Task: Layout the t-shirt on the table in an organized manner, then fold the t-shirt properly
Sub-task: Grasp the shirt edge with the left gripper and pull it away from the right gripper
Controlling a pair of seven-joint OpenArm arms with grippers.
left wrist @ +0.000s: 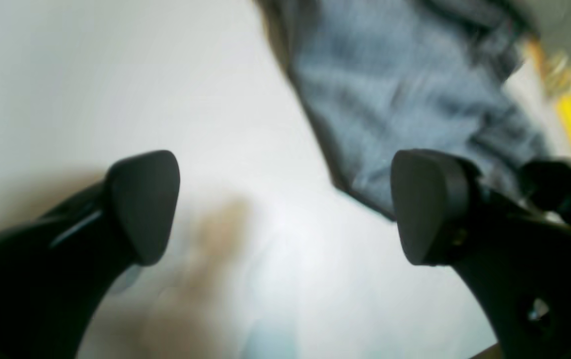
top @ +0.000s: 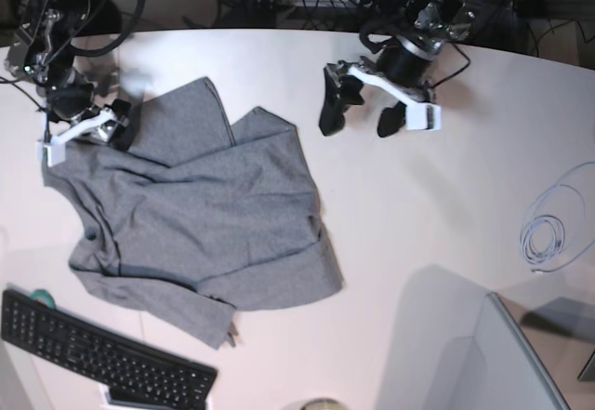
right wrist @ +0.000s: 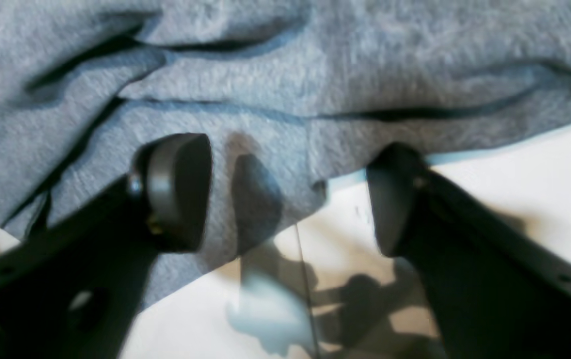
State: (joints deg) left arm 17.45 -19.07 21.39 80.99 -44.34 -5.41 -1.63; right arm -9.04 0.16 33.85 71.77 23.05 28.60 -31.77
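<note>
The heather-grey t-shirt [top: 214, 215] lies crumpled and creased on the left half of the white table [top: 418, 215]. My right gripper [top: 112, 129] is at the shirt's upper left edge. In the right wrist view this gripper [right wrist: 288, 194] stands open, one finger over the t-shirt [right wrist: 315, 75] and the other at its hem, with a fabric corner between them above the table [right wrist: 514, 189]. My left gripper [top: 358, 117] hangs open over bare table to the right of the shirt. In the left wrist view its fingers [left wrist: 285, 204] hold nothing, and the t-shirt [left wrist: 390, 99] lies beyond them.
A black keyboard [top: 102, 354] lies at the front left, just below the shirt. A coiled white cable [top: 548, 233] sits at the right edge. A grey boxy thing [top: 483, 354] fills the front right corner. A thin dark seam [right wrist: 305, 279] crosses the table under my right gripper.
</note>
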